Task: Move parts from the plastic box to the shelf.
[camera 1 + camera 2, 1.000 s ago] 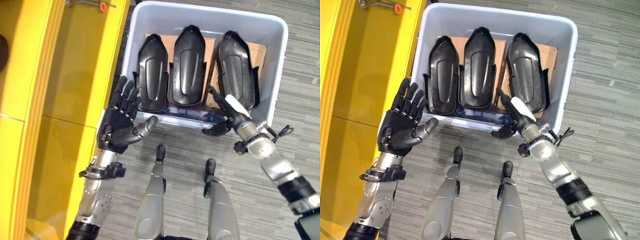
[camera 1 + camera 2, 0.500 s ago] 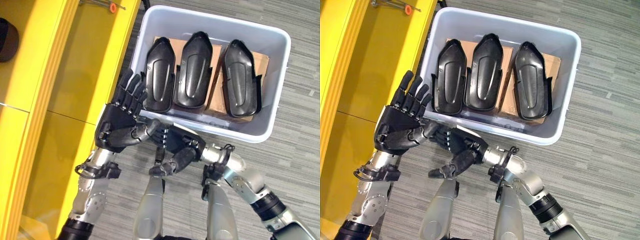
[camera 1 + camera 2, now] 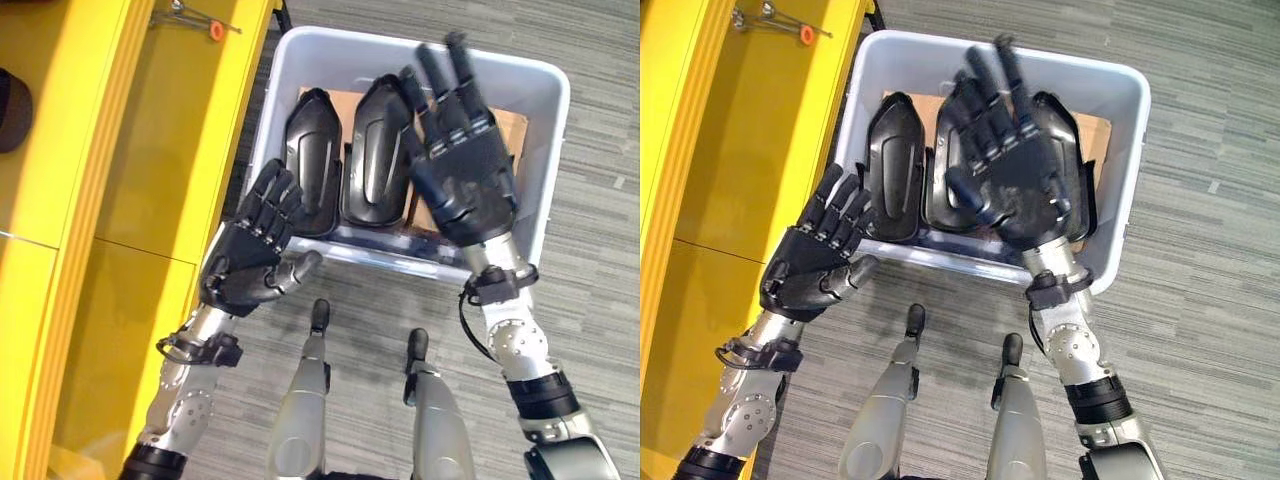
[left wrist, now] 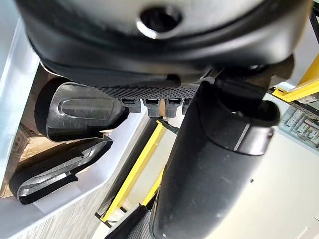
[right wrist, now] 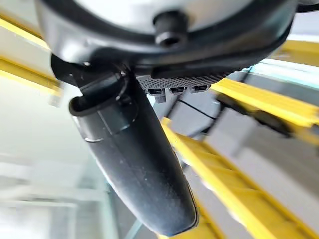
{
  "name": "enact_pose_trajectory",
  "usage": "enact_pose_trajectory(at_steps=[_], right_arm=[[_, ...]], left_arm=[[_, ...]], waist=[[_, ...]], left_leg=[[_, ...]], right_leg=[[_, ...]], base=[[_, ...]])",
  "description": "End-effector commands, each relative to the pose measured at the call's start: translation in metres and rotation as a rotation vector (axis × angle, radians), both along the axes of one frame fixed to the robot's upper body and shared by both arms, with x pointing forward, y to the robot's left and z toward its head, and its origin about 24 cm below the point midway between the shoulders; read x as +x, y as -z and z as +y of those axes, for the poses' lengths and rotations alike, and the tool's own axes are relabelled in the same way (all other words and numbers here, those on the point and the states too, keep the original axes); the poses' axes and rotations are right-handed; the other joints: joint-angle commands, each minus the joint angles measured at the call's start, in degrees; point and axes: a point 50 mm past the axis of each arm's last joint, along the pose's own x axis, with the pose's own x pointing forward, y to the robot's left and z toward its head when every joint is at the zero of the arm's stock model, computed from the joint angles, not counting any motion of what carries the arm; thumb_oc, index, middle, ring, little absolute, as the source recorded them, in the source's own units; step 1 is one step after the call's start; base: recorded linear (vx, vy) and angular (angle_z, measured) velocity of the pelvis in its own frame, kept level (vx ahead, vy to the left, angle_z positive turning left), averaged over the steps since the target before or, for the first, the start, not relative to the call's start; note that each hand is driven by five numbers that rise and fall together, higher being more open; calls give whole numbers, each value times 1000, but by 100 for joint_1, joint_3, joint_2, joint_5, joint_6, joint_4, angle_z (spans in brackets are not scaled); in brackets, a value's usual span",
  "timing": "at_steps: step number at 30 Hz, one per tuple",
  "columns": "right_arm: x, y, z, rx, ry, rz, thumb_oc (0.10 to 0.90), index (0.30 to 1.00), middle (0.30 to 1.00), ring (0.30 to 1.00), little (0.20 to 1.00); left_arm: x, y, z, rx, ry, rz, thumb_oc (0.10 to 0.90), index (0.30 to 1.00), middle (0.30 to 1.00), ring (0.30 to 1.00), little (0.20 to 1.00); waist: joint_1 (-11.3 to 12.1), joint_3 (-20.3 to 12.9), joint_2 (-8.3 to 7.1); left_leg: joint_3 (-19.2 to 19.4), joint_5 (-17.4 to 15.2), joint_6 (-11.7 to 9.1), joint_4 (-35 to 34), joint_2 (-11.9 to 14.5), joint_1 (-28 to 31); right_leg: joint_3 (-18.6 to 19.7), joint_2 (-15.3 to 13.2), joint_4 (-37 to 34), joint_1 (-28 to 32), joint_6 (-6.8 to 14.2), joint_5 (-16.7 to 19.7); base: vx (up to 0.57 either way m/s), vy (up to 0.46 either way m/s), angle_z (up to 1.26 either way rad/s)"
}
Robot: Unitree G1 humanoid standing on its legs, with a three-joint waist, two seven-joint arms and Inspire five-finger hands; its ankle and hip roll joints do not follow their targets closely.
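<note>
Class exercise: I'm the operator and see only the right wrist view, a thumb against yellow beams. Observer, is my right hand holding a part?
Observer: No. The right hand is open, fingers spread, holding nothing, up in front of the plastic box.
Operator: What's in the box?
Observer: Three black parts standing side by side on cardboard.
Operator: And the left hand?
Observer: The left hand is open at the box's near left corner, beside the yellow shelf.
</note>
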Motion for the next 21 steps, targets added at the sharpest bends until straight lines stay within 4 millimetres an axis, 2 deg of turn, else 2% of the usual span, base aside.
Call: enact_pose_trajectory(at_steps=[1, 2, 3, 4, 7, 10, 12, 15, 16, 19, 21], right_arm=[[-22, -54, -20, 10, 313, -208, 900, 1000, 1000, 1000, 1000], [-21, -54, -29, -70, 509, -177, 900, 1000, 1000, 1000, 1000], [-15, -55, -35, -271, 715, -164, 900, 1000, 1000, 1000, 1000], [-10, -54, -37, -443, 831, -160, 900, 1000, 1000, 1000, 1000], [-6, -52, -43, -645, 1033, -168, 900, 1000, 1000, 1000, 1000], [0, -61, -60, -829, 1280, -194, 900, 1000, 1000, 1000, 1000], [5, -67, -70, -1034, 1459, -236, 900, 1000, 1000, 1000, 1000], [11, -68, -78, -1222, 1539, -246, 900, 1000, 1000, 1000, 1000], [11, -69, -79, -1227, 1543, -251, 900, 1000, 1000, 1000, 1000], [12, -83, -90, -1417, 1673, -343, 900, 1000, 1000, 1000, 1000], [12, -86, -92, -1441, 1682, -355, 900, 1000, 1000, 1000, 1000]], left_arm=[[-10, -46, 0, -56, 18, -264, 900, 1000, 1000, 1000, 1000], [-12, -46, 2, -63, 8, -264, 900, 1000, 1000, 1000, 1000], [-12, -45, 4, -73, -8, -263, 900, 1000, 1000, 1000, 1000], [-12, -45, 4, -88, -19, -265, 900, 1000, 1000, 1000, 1000], [-12, -45, 4, -85, -22, -262, 900, 1000, 1000, 1000, 1000], [-10, -46, 2, -80, -35, -258, 900, 1000, 1000, 1000, 1000], [-10, -45, 3, -89, -34, -252, 900, 1000, 1000, 1000, 1000], [-8, -41, 0, -78, -13, -217, 900, 1000, 1000, 1000, 1000], [-8, -40, 0, -75, -14, -217, 900, 1000, 1000, 1000, 1000], [-12, -35, -3, -28, 26, -212, 900, 1000, 1000, 1000, 1000], [-13, -34, -3, -33, 32, -202, 900, 1000, 1000, 1000, 1000]], waist=[[-165, -143, -23], [-201, -143, -25], [-251, -143, -31], [-293, -143, -30], [-331, -143, -55], [-359, -143, -78], [-354, -143, -79], [-330, -143, -85], [-333, -143, -81], [-309, -143, -70], [-296, -143, -61]], left_leg=[[146, -490, 424, 191, -283, 209], [154, -508, 418, 193, -282, 220], [213, -535, 423, 178, -282, 249], [247, -491, 410, 142, -249, 220], [266, -482, 409, 156, -250, 184], [275, -484, 388, 180, -228, 143], [275, -487, 377, 182, -234, 133], [280, -477, 371, 161, -233, 124], [282, -474, 369, 156, -231, 124], [273, -446, 338, 129, -225, 118], [267, -439, 332, 110, -226, 127]], right_leg=[[56, 247, -340, 317, -292, 151], [79, 246, -321, 304, -293, 136], [129, 252, -306, 283, -311, 112], [160, 265, -310, 214, -323, 151], [192, 282, -285, 164, -330, 163], [198, 295, -249, 111, -341, 159], [193, 298, -240, 92, -340, 154], [183, 297, -258, 82, -334, 169], [180, 296, -260, 79, -333, 172], [155, 277, -300, 80, -330, 200], [152, 274, -311, 86, -327, 200]], base=[[9, 79, -10], [15, 113, -18], [-4, 132, -19], [7, 117, -15], [-20, 39, -11], [-16, 31, -8], [0, 0, 0], [0, 0, 0], [0, 0, 0], [0, 0, 0], [0, 0, 0]])
